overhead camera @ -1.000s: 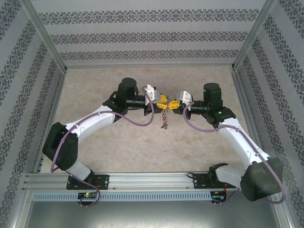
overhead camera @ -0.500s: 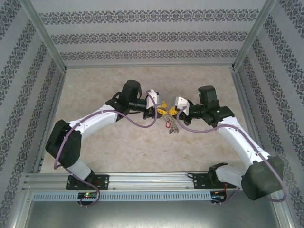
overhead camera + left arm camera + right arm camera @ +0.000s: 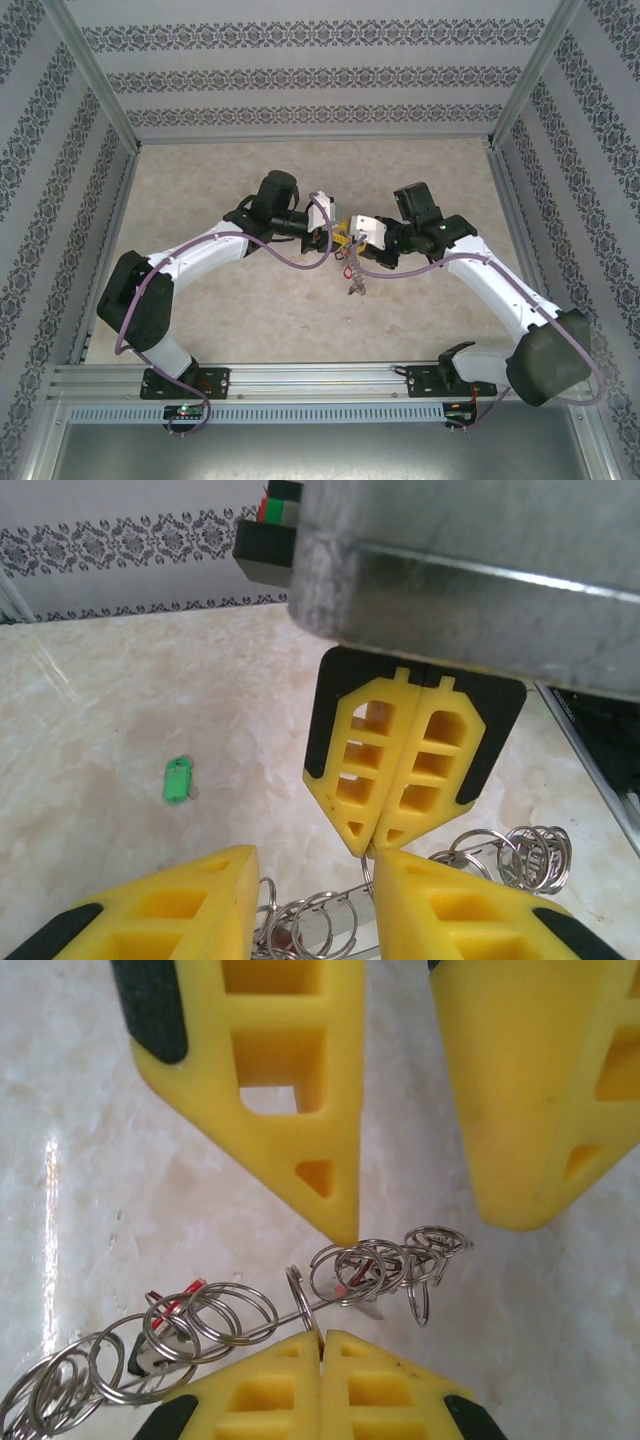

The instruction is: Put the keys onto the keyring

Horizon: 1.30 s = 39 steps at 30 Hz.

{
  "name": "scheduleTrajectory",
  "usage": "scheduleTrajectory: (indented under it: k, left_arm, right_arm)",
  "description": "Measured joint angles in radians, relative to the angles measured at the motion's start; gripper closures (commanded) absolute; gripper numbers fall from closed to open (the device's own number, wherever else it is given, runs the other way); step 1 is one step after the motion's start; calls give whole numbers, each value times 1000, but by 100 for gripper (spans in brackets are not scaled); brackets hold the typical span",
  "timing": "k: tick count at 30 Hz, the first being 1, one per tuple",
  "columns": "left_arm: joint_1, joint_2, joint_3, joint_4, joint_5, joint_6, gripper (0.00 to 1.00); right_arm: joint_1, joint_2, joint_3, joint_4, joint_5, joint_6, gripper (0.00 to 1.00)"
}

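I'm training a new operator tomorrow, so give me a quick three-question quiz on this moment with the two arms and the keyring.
1. True or false: the right gripper has its jaws wide apart.
2. Multiple choice: what colour is the small tag lying on the table? A red, B green, C blue.
3. Fill in: the left gripper, facing the right one across the keyring, has its jaws ___.

Key:
1. False. Its jaws are shut, pinching the keyring's wire.
2. B.
3. Apart.
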Motion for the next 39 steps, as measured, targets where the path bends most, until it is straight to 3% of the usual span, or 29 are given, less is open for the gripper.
scheduleTrajectory:
  k: [7, 15, 28, 39]
  left_arm:
    - [0, 0, -138, 86, -7, -65, 63]
    - [-1, 0, -179, 207, -11, -166, 65]
    - [-45, 29, -196, 353, -29, -273, 68]
    - [-45, 35, -197, 375, -57, -298, 69]
  right_arm:
    - [54, 33, 49, -82, 119, -22, 100]
    - [72, 50, 51, -106, 178, -14, 100]
    - [64, 50, 48, -70, 146, 47, 100]
    - [51, 59, 42, -59, 113, 63, 100]
